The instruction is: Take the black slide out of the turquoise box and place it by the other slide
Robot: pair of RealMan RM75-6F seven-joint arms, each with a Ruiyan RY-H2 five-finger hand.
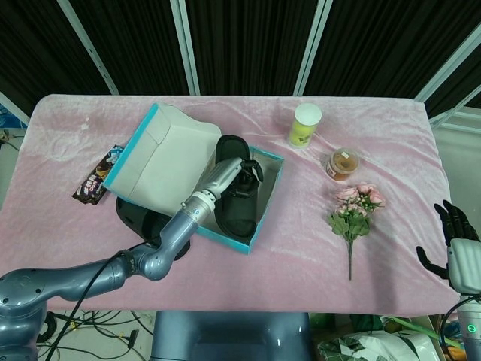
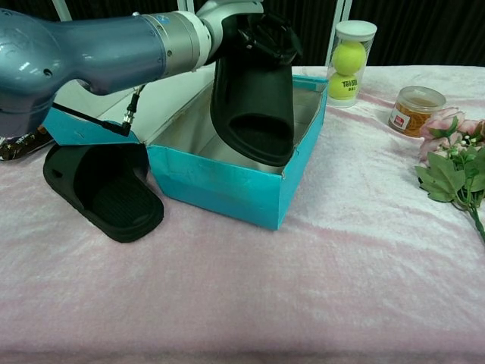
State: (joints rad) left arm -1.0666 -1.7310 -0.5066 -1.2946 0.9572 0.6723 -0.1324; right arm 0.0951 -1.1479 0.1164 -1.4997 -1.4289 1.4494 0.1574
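Observation:
My left hand point(image 1: 218, 182) point(image 2: 227, 17) grips a black slide point(image 1: 239, 197) point(image 2: 254, 98) by its middle and holds it tilted, lifted above the open turquoise box point(image 1: 265, 204) point(image 2: 227, 186). The slide's lower end still hangs over the box's inside. The box's white-lined lid point(image 1: 161, 162) stands open to the left. The other black slide point(image 1: 139, 218) point(image 2: 102, 189) lies on the pink cloth beside the box's left front, partly under the lid in the head view. My right hand point(image 1: 458, 252) hangs open off the table's right edge, holding nothing.
A tube of tennis balls point(image 1: 304, 124) point(image 2: 350, 57) and a small jar point(image 1: 343, 164) point(image 2: 414, 110) stand at the back right. A bunch of pink flowers point(image 1: 355, 210) point(image 2: 455, 163) lies right of the box. A snack packet point(image 1: 98, 179) lies at the left.

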